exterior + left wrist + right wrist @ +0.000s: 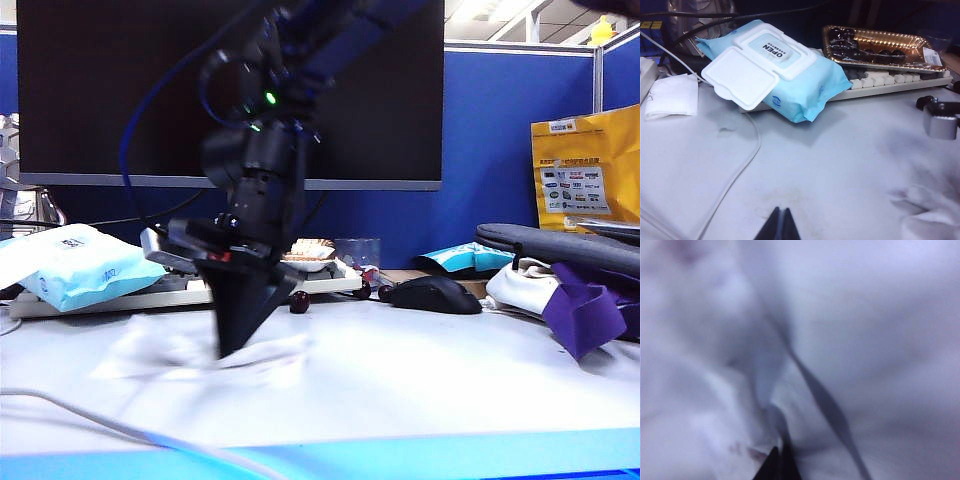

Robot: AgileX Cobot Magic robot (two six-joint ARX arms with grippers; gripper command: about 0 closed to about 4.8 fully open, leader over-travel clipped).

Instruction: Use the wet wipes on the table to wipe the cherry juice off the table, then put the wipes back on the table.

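Observation:
The wet wipes [200,352] lie crumpled and blurred on the table [420,380], left of centre. My right gripper [232,345] points down into them from the dark arm reaching across from the right. In the right wrist view the wet wipes [725,355] fill the frame, their folds run into the tips of the shut right gripper [777,456], and pinkish marks [757,454] show beside the tips. My left gripper [781,220] hangs shut and empty over the table, near a faint pale smear of cherry juice [790,196]. The left arm is out of the exterior view.
A light-blue wipes packet [70,262] lies on the keyboard [110,298] at the back left. Loose cherries [299,301], a black mouse [435,294], a purple cloth [590,310] and a yellow bag [590,170] are to the right. A white cable [100,425] crosses the front left. A tray of cherries [880,45] rests on the keyboard.

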